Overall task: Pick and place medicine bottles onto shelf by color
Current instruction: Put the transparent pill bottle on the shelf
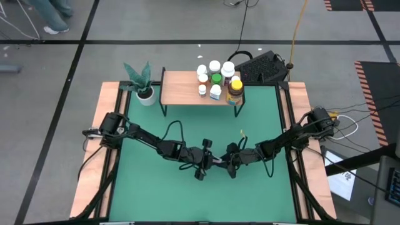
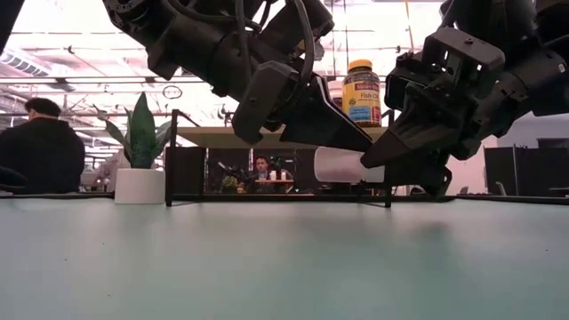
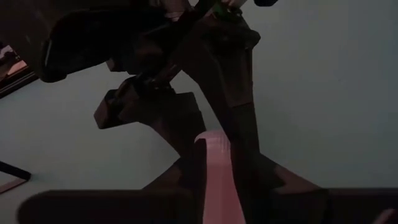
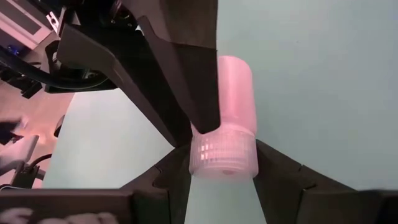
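A pale pink bottle with a ribbed cap hangs level above the green table's middle, held by my right gripper alone. My right gripper is shut on its cap end. My left gripper comes from the table's left and is part open above the body. In the low view the bottle floats clear of the table. In the high view the two hands hide it. The shelf stands at the far edge. Several bottles are on its right half, among them an amber one with a yellow cap. My left gripper has the bottle's body beneath its fingers. The bottle hides neither finger. The fingers slant down from the table's left. The bottle is level and clear of the table. My right gripper pinches the ribbed cap between its two fingers, one on either side. The fingers come slanting down from the table's right, in line with the bottle. The bottle sticks out ahead of them, level and lifted clear.
A potted plant in a white pot stands left of the shelf. A black keyboard lies beyond the table's far right corner. Wooden rails edge both sides. Green table lies bare near the front edge.
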Tool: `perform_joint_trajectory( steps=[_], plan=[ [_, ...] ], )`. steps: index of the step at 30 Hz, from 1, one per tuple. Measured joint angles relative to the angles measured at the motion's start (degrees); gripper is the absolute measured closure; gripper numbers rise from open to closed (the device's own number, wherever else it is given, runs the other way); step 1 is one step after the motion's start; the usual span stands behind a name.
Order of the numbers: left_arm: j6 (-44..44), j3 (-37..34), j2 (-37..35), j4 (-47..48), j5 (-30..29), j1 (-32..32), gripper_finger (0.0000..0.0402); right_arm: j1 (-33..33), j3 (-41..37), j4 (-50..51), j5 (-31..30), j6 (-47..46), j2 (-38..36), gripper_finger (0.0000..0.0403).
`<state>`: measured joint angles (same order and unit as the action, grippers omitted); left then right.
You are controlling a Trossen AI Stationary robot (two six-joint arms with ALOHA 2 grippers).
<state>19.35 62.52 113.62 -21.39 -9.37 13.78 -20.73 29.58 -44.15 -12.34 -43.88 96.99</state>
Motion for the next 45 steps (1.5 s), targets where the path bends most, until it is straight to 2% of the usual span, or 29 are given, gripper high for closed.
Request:
perform_joint_trajectory(
  steps=[4,7,10,18,22,26,39,42,45],
  plan=[
    [0.54,0.0,0.0,0.21,1.13,-0.02,0.0346,0.0,0.03,0.14,0.08,1.13,0.0,0.0261],
    [0.71,0.0,0.0,0.51,1.09,0.3,0.033,0.0,0.07,0.63,0.17,1.28,-0.08,0.0261],
    [0.7,0.0,0.0,0.86,1.07,0.5,0.0287,0.0,0.11,0.88,0.21,1.3,-0.09,0.0261],
    [0.01,0.02,0.02,4.14,1.35,0.44,0.0135,0.02,0.11,1.02,0.16,1.18,-0.09,0.0261],
    [-0.15,-0.11,0.24,7.61,1.24,0.26,0.0103,-0.04,0.22,0.34,0.38,1.26,-0.24,0.0261],
    [-0.33,-0.09,0.2,8.94,-1.4,0.35,0.0114,-0.03,0.17,0.73,0.39,1.18,-0.17,0.0261],
    [0.04,-0.07,0.13,5.49,-2.1,0.35,0.0243,-0.02,0.09,1.01,0.42,1.54,-0.13,0.0261],
    [0.05,-0.07,0.13,5.46,-2.14,0.35,0.0255,-0.03,0.04,0.84,0.42,3.29,-0.13,0.0261],
    [-0.05,-0.07,0.11,5.44,-2.23,0.35,0.0252,-0.65,-0.07,-0.19,-0.63,9.79,0.0,0.0253]
  ],
)
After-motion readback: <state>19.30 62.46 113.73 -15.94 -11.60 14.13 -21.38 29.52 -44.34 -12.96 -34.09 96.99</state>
